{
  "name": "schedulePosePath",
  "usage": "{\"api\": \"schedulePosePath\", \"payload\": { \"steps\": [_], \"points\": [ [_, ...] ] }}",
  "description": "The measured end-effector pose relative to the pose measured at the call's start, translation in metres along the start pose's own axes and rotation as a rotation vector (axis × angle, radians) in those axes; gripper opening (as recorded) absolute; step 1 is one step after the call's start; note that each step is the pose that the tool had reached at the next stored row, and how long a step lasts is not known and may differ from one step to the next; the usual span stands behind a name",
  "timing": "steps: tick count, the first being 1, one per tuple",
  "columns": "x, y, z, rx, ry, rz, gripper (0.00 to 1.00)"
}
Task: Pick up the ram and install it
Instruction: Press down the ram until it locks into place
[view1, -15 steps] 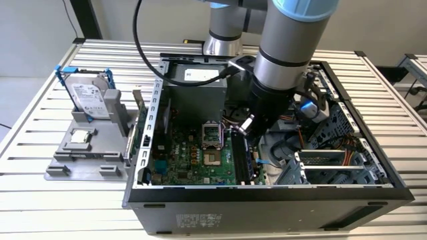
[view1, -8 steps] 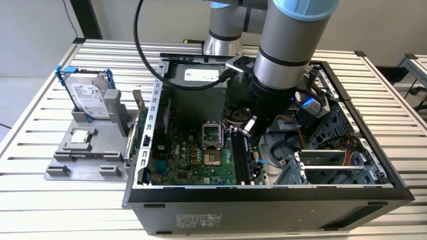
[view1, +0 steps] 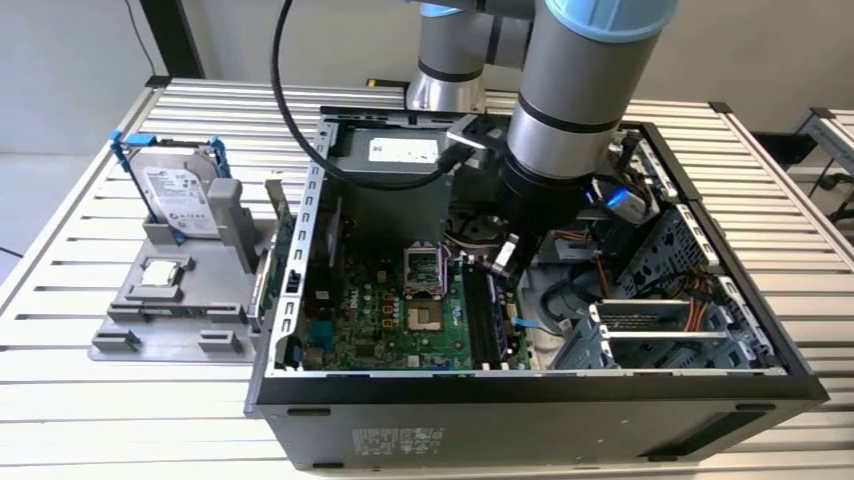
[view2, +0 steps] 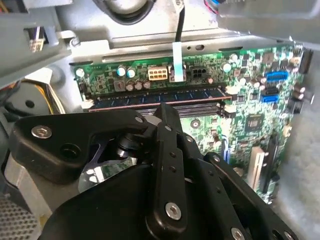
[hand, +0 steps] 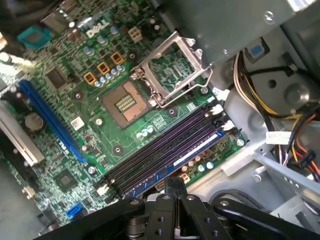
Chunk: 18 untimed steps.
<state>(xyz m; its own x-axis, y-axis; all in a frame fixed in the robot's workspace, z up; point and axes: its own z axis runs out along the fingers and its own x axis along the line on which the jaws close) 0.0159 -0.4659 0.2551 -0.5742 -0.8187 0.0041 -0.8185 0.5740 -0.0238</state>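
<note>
The ram (hand: 186, 155) is a long dark stick with blue labels, and it stands in the outermost memory slot of the green motherboard (hand: 75, 107). It also shows in the second wrist view (view2: 160, 94) and in the exterior view (view1: 494, 318). My gripper (hand: 171, 184) hangs inside the open computer case, directly over the middle of the ram. Its black fingers (view2: 167, 125) are pressed together with no gap and nothing between them. I cannot tell whether the tips touch the ram's top edge. In the exterior view the gripper (view1: 505, 260) is low over the far end of the slots.
Beside the ram lie empty dark memory slots (hand: 165, 142) and the open processor socket (hand: 125, 102). Cable bundles (hand: 260, 97) and the drive cage (view1: 654, 325) crowd the case on the exterior view's right. A grey stand (view1: 174, 300) on the exterior view's left holds a hard drive (view1: 174, 185) and a processor chip (view1: 160, 270).
</note>
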Motion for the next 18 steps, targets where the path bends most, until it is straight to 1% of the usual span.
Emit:
{"api": "schedulePosePath", "payload": {
  "steps": [2,4,8,11,13,18],
  "points": [
    [0.0,0.0,0.0001,-0.0006,-0.0019,-0.037,0.0],
    [0.0001,0.0,0.0003,-0.0021,-0.0053,-0.071,0.0],
    [0.0,0.0001,0.0011,-0.0083,-0.0166,-0.139,0.0],
    [0.0,0.0001,0.0021,-0.012,-0.0237,-0.193,0.0],
    [-0.0001,0.0001,0.0029,-0.0136,-0.0268,-0.229,0.0],
    [0.0,0.0001,0.0045,-0.016,-0.0313,-0.32,0.0]
  ]
}}
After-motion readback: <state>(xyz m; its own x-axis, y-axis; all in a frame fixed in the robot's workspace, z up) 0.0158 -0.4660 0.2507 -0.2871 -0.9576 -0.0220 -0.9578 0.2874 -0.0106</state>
